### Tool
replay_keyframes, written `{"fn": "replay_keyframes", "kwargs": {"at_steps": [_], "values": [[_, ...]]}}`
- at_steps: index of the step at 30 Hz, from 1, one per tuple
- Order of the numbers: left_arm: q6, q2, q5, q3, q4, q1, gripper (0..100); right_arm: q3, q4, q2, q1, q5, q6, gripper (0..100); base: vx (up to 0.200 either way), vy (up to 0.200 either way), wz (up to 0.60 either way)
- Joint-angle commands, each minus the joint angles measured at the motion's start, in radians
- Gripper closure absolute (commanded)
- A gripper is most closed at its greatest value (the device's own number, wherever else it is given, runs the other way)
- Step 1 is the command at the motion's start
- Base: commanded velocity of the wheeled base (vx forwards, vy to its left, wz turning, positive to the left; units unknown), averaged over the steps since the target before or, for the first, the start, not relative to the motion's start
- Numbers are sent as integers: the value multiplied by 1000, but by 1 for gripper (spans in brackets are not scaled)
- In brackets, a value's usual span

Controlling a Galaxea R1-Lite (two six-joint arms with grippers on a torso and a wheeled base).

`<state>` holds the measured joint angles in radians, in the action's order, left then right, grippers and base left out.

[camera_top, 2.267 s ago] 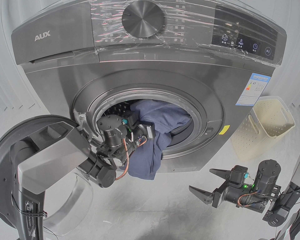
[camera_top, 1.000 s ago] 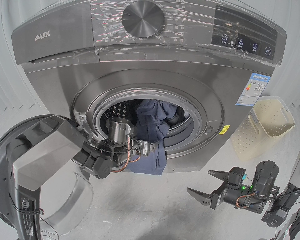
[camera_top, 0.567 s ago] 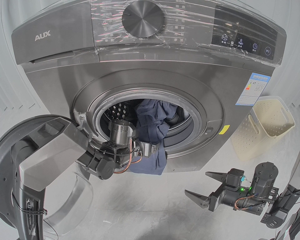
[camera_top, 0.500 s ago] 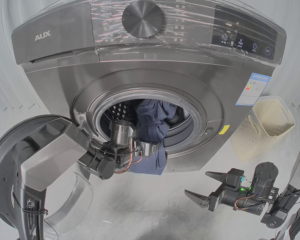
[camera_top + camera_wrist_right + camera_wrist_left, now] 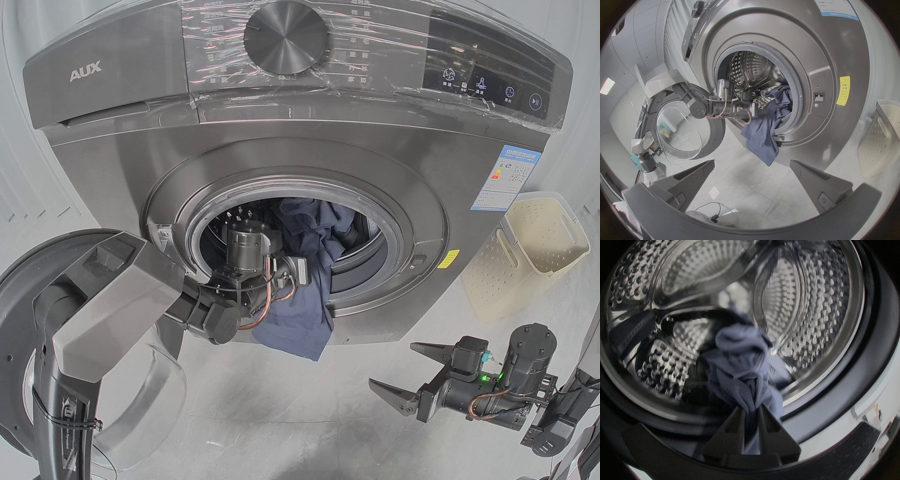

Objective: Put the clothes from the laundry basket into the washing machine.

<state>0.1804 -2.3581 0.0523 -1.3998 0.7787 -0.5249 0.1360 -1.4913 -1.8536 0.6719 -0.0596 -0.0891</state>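
A navy blue garment (image 5: 310, 237) is bunched inside the washing machine's drum (image 5: 800, 302), and its tail hangs out over the door rim toward the floor (image 5: 762, 137). My left gripper (image 5: 752, 412) is at the drum mouth, shut on a fold of that garment. My right gripper (image 5: 395, 365) hovers low over the floor, in front of the machine and to its right. It is open with nothing between its fingers (image 5: 815, 179). The cream laundry basket (image 5: 531, 250) leans against the machine's right side.
The round glass door (image 5: 144, 400) stands swung open at the left, just behind my left arm. The grey front panel (image 5: 406, 187) of the washing machine rings the opening. Bare grey floor (image 5: 300, 406) lies in front.
My left gripper has moved down with the garment, and the hanging tail has swung slightly lower. The right gripper has barely moved.
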Motion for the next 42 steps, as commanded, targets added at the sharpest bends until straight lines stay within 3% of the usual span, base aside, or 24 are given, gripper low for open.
{"fn": "replay_keyframes", "kwargs": {"at_steps": [1, 7, 13, 14, 24, 25, 32, 38, 39, 42], "values": [[48, -27, 26, -134, 74, 0, 100, 5, -3, 7, -5, 0, 0, 0, 0, 0, 0], [47, -113, 103, -280, 152, 9, 100, 2, -1, 8, -8, 0, 0, 0, 0, 0, 0], [50, -109, 110, -252, 149, 2, 100, 1, -1, 2, -9, -3, 0, 0, 0, 0, 0], [51, -105, 110, -237, 146, 0, 0, 1, -1, 1, -11, -5, 0, 0, 0, 0, 0], [42, -44, 95, -105, 53, -7, 0, -1, 0, 2, -6, -5, 0, 0, 0, 0, 0], [37, -43, 73, -88, 30, -10, 0, -1, 0, 1, 0, -3, 0, 0, 0, 0, 0], [22, -98, 27, -120, 27, -20, 0, -1, 0, 1, 0, -2, -1, 0, 0, 0, 0], [16, -158, 26, -182, 17, -15, 0, -1, 0, 1, 2, -2, -1, 0, 0, 0, 0], [16, -161, 26, -189, 14, -17, 100, -1, 0, -1, 2, -2, -1, 0, 0, 0, 0], [17, -173, 26, -212, 4, -17, 100, -1, 0, -1, 2, -2, -1, 0, 0, 0, 0]]}}
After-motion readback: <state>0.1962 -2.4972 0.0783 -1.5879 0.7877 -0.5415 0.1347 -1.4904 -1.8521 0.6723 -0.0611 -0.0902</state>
